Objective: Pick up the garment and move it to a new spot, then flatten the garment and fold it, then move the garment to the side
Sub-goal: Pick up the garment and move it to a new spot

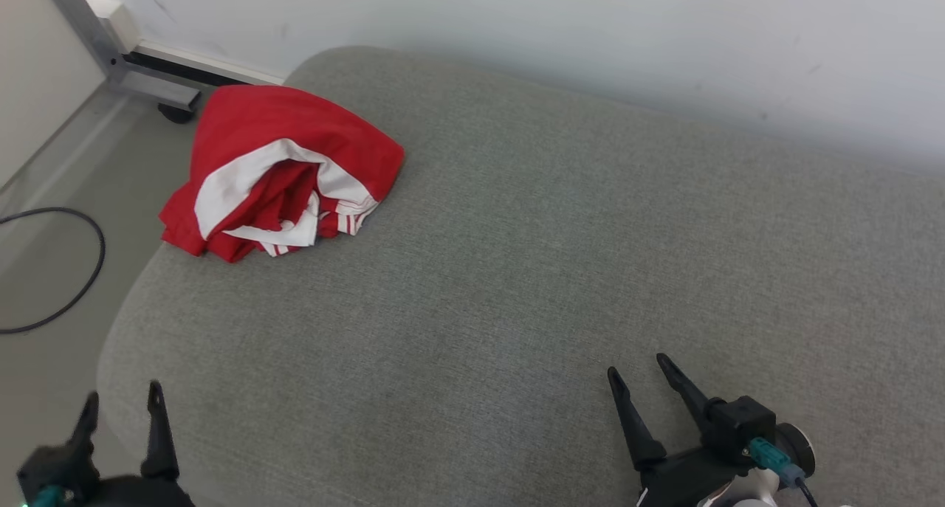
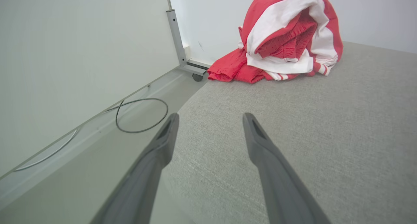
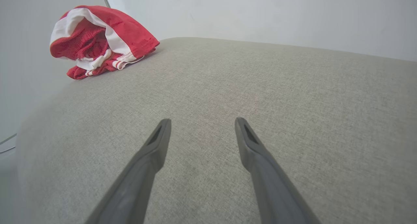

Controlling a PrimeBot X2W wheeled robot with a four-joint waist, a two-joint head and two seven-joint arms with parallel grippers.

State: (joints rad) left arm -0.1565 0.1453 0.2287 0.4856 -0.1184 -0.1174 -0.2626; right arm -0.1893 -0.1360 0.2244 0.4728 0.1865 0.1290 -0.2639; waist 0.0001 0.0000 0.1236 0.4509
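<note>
The red and white garment [image 1: 295, 123] lies crumpled in a heap at the far left corner of the grey cushion [image 1: 517, 271], with its lower red part reaching the cushion's left edge. The left end effector [image 1: 123, 391] is at the near left corner of the cushion, its two fingers spread apart and holding nothing. The right end effector [image 1: 637, 365] is over the near right part, also spread apart and empty, and both are well apart from the garment.
</note>
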